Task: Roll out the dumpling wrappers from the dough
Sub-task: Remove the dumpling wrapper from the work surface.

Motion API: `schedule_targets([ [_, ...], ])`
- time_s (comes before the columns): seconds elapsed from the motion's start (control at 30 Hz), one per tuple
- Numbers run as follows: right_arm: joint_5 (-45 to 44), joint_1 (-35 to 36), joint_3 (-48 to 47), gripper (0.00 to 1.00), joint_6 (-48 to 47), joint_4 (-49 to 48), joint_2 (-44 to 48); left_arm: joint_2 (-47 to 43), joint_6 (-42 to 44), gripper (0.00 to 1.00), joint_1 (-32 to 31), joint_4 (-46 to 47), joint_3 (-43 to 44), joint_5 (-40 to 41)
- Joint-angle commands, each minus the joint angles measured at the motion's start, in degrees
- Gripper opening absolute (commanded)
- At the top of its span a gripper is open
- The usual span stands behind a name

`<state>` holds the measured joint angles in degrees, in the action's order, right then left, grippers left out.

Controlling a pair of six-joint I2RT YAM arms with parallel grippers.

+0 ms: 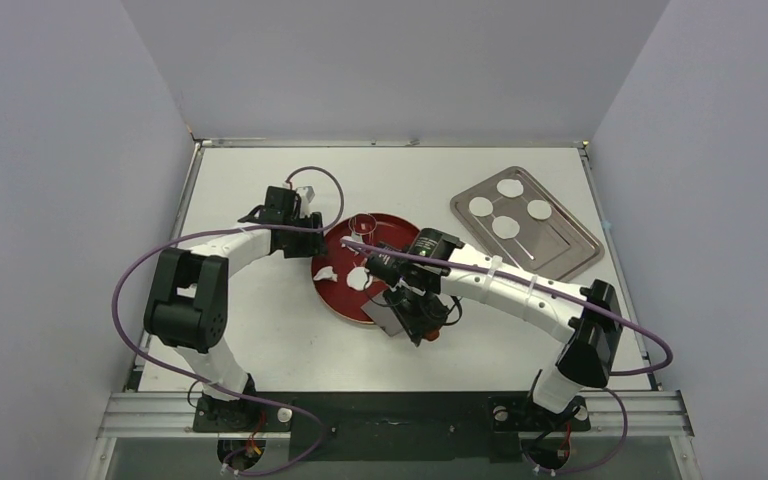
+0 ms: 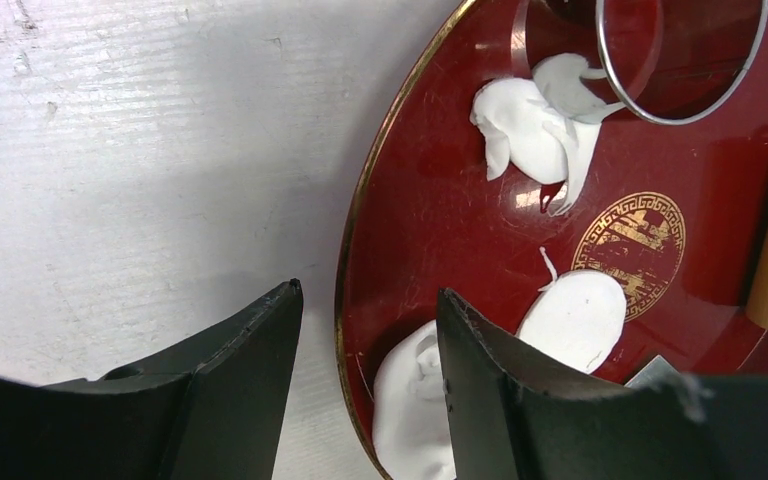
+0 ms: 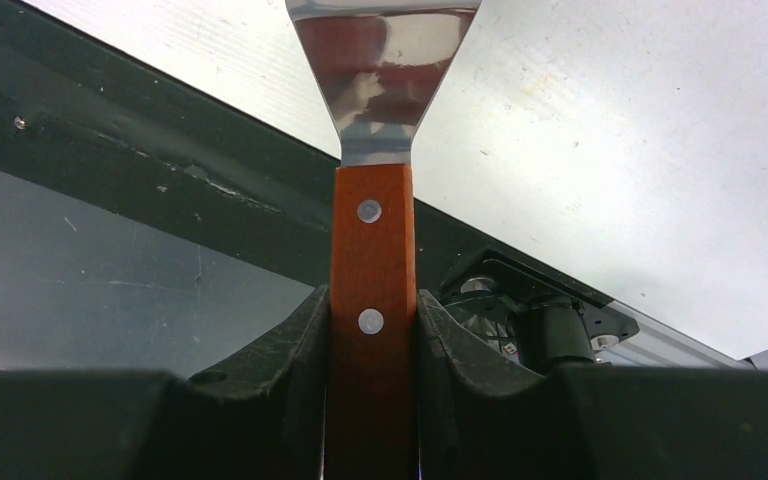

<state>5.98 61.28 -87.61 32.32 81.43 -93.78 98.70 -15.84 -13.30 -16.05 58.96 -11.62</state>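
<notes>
So, tray [image 1: 563,247]: we count four dumpling wrappers [image 1: 506,227] done
Plate [image 2: 360,250]: dough [image 2: 535,125] scraps left
Left tool [image 2: 365,300]: open, empty
Right tool [image 3: 372,300]: gripping spatula [image 3: 370,230]

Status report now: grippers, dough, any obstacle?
Left gripper open, over red plate rim. Right gripper shut on spatula. Dough scraps on plate, four wrappers on tray. Metal ring beside dough.

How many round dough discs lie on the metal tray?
4 round dough discs, in a diamond on the metal tray: far disc, left disc, right disc, near disc. None seems hidden.
</notes>
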Motion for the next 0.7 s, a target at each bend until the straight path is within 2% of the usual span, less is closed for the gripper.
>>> schedule_targets([
  [0.0, -2.5, 0.0, -1.6, 0.0, -0.5, -1.8, -2.1, 0.9, 0.1, 0.49, -0.8, 3.1, 0.1, 1.3],
  [0.4, -4.8, -1.7, -4.1, 0.0, -0.3, -3.1, -3.8, 2.9, -0.9, 0.45, -1.1, 3.3, -0.1, 3.0],
  [0.67, -4.6, -1.7, -3.5, 0.0, 0.3, -3.0, -1.9, 2.4, -1.1, 0.46, 0.8, 1.1, 4.8, 2.3],
])
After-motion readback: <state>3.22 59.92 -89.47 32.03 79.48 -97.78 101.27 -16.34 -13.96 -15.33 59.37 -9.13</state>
